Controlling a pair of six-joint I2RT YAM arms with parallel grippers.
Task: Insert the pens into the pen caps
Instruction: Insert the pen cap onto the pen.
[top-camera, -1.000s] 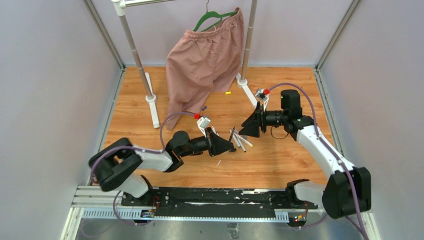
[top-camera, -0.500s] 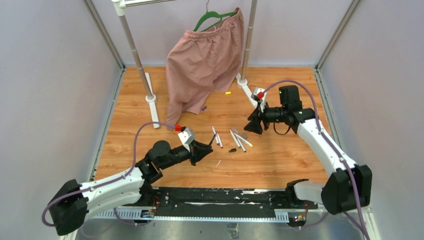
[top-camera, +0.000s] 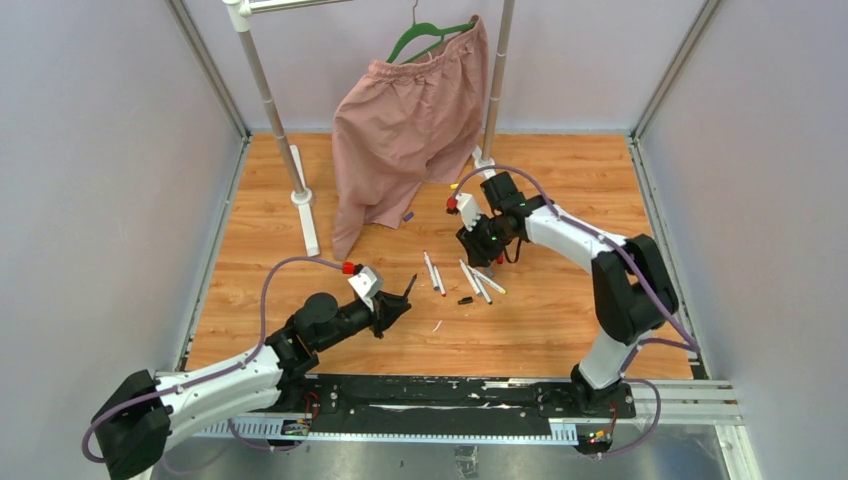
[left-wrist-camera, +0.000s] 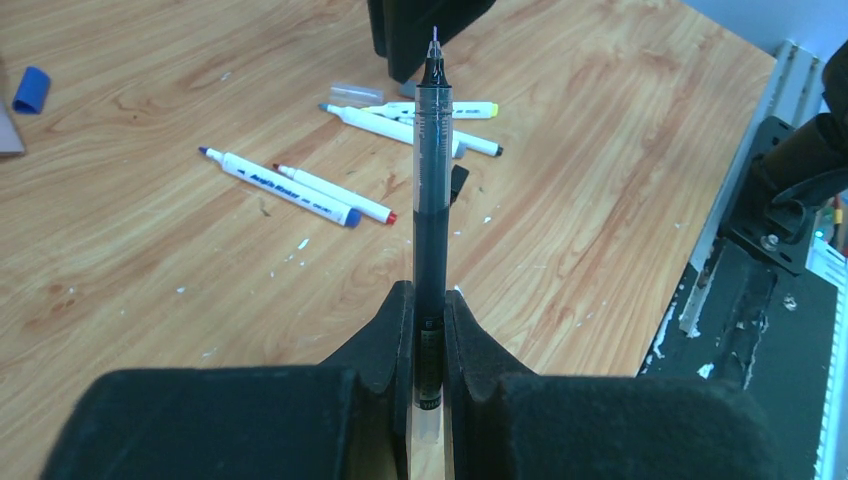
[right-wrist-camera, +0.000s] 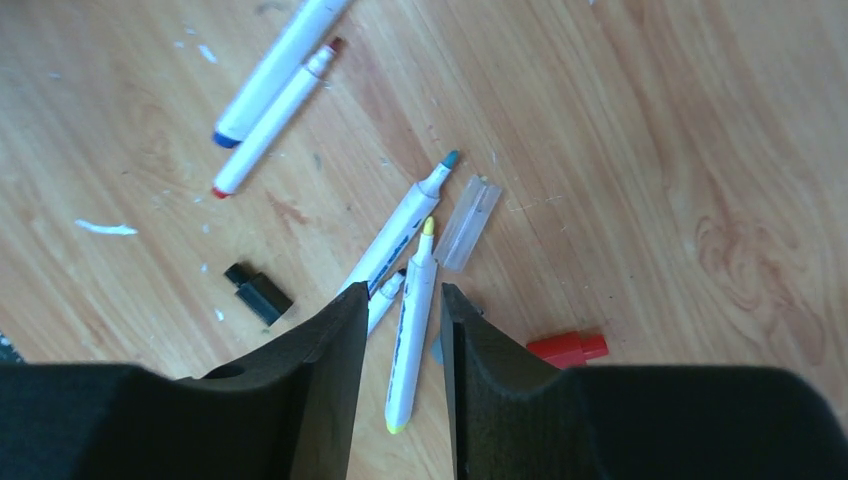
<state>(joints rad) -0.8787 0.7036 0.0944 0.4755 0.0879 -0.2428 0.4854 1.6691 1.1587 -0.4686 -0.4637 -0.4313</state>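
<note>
My left gripper (left-wrist-camera: 428, 300) is shut on the black pen (left-wrist-camera: 430, 200) with a clear barrel and holds it off the table, tip pointing away; they also show in the top view (top-camera: 397, 303). My right gripper (right-wrist-camera: 405, 300) is open and points down at the table, its fingers either side of a yellow-tipped white pen (right-wrist-camera: 412, 320). A teal-tipped pen (right-wrist-camera: 400, 230), a clear cap (right-wrist-camera: 468, 222), a red cap (right-wrist-camera: 566, 348) and a black cap (right-wrist-camera: 258, 292) lie around it. Two more white pens (top-camera: 431, 272) lie to the left. A purple cap (top-camera: 408, 215) lies near the shorts.
Pink shorts (top-camera: 410, 120) hang on a green hanger from a clothes rack, whose white feet (top-camera: 303, 195) stand on the wooden table at the back. Grey walls enclose the sides. The black base rail (top-camera: 430, 395) runs along the near edge.
My left gripper has drawn back toward the near left with the black pen. My right arm has swung left and down until its open gripper sits over the pen cluster.
</note>
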